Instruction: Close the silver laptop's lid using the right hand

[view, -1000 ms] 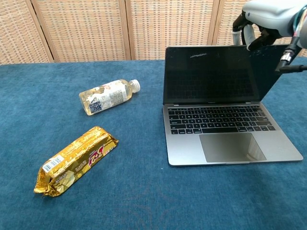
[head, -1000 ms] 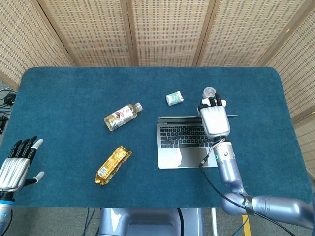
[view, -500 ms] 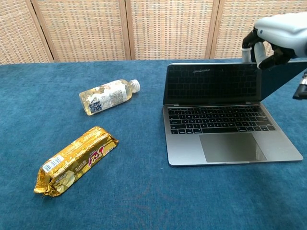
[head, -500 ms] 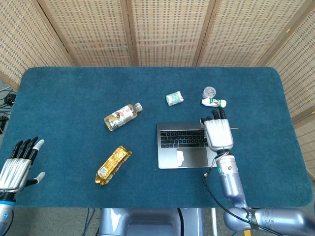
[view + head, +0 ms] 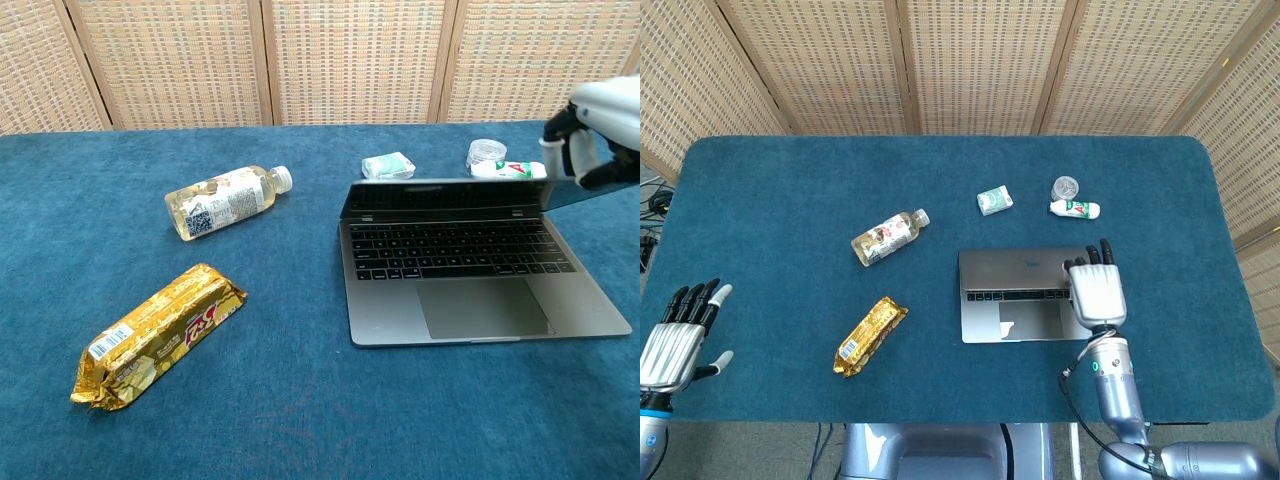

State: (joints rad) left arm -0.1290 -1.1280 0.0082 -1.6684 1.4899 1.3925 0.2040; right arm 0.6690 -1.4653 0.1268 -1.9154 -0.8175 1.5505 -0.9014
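The silver laptop (image 5: 1020, 295) (image 5: 460, 275) lies right of the table's middle with its lid (image 5: 1018, 268) (image 5: 450, 197) tipped partway forward, still about half open over the keyboard (image 5: 462, 251). My right hand (image 5: 1096, 290) (image 5: 600, 130) rests palm-down on the lid's right end, fingers over its top edge. Far left, near the table's front corner, my left hand (image 5: 675, 340) is off the laptop with its fingers spread and nothing in it.
A clear bottle (image 5: 888, 236) (image 5: 225, 200) lies left of the laptop, and a gold snack bar (image 5: 870, 335) (image 5: 155, 335) sits nearer the front. Behind the laptop are a green packet (image 5: 994, 200) (image 5: 388, 165), a small white bottle (image 5: 1075, 208) (image 5: 508, 169) and a clear cup (image 5: 1066, 187) (image 5: 485, 152).
My right hand has pushed the lid down and toward me, from upright to about half closed. The items behind the laptop now show in the chest view. The left hand stayed put.
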